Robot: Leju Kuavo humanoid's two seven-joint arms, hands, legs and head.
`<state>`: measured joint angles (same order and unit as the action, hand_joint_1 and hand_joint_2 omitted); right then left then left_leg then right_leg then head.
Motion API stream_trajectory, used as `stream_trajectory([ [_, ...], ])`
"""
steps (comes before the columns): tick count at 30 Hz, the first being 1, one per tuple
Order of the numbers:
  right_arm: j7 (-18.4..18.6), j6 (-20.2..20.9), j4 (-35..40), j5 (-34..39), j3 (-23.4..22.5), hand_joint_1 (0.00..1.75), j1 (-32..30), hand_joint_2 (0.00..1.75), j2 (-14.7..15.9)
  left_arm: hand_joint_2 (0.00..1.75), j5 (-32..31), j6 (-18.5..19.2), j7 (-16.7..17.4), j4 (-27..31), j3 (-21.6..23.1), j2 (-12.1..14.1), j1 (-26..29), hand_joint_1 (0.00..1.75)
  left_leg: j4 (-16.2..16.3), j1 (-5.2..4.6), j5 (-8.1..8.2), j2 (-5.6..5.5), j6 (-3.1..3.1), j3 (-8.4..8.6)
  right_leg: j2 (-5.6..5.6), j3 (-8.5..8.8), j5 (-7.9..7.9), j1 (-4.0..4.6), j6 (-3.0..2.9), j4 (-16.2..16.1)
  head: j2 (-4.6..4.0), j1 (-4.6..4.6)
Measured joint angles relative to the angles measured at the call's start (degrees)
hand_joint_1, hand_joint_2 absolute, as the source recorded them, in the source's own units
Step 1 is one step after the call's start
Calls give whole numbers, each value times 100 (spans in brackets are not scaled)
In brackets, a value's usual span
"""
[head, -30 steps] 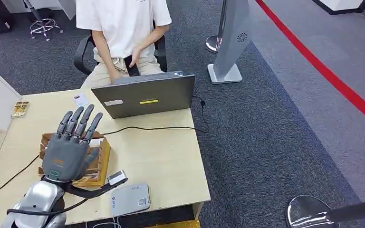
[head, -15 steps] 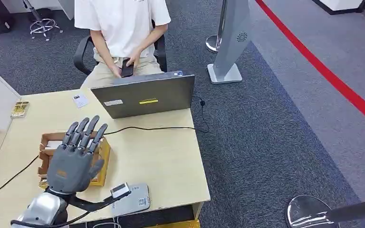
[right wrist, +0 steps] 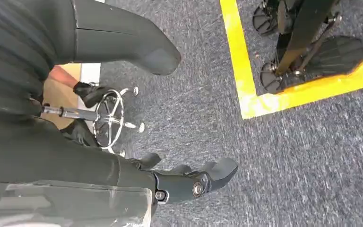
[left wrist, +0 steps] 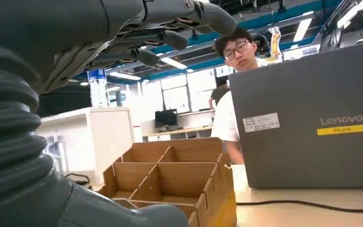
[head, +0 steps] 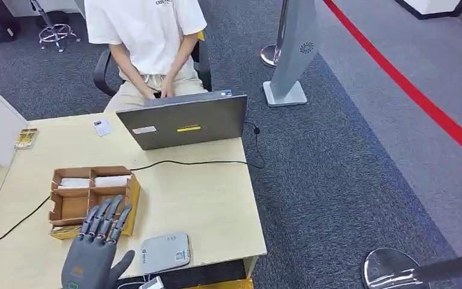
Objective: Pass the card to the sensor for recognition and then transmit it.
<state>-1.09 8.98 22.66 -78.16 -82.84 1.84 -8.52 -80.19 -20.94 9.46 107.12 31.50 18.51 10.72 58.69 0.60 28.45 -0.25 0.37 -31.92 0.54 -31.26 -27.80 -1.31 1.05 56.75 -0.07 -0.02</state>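
Cards [head: 90, 182] lay as white stacks in the two far compartments of the cardboard tray [head: 131, 195] on the desk [head: 204, 198]; you could see them from the head view, flat and side by side. Judged from that, a card was thin, stiff, light and smooth, so it would likely slip under a flat press; you would do better to pinch one by a short edge between thumb and finger, lifting the top one alone. Your left hand [head: 92, 256] held nothing, fingers straight and apart, palm down over the desk's near edge, just short of the tray's near wall and beside the grey sensor pad [head: 165, 253]. No card was taken yet. In the left wrist view the fingers [left wrist: 170, 40] reached out above the tray, touching nothing. Your right hand [right wrist: 189, 182] hung over the carpet, fingers loosely curled and empty. Beyond the tray a black cable [head: 186, 162] ran to the laptop [head: 183, 120], and a person [head: 147, 36] sat behind it.
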Motion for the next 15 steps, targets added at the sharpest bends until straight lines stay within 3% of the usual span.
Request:
stream_trajectory([
  [15,26,0,90,-31,-66,0,0,175,-35,175,11,-33,90,0,-18,13,97,0,0,0,1,0,0,0,0,0,0,0,0,0,0,0],
])
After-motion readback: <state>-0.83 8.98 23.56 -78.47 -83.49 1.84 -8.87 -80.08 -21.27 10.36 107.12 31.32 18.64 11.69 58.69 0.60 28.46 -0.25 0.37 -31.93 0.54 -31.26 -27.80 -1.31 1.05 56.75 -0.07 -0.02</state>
